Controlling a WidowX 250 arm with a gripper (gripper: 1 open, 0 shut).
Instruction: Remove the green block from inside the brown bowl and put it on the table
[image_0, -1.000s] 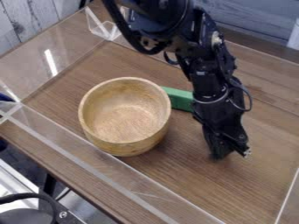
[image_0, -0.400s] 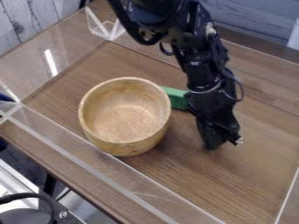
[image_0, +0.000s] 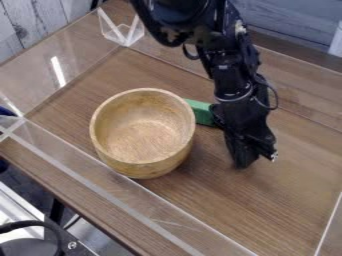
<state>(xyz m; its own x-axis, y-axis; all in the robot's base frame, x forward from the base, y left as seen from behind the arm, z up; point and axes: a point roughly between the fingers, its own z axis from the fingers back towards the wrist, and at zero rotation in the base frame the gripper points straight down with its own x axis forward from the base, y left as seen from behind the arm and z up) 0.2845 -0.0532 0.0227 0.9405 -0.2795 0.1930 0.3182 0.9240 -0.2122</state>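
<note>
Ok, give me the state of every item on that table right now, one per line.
brown bowl: upright, empty.
green block: out of the bowl, lying on the table behind the arm, partly hidden.
gripper: shut, pointing down at the table, holding nothing visible.

No readable text, labels, brands, numbers or signs anywhere in the view. The brown bowl (image_0: 142, 132) shows only plain wood grain, the green block (image_0: 201, 113) has bare faces, and the black arm and its tool (image_0: 249, 157) carry no legible markings. The surface (image_0: 267, 215) and its clear walls are unmarked.
</note>
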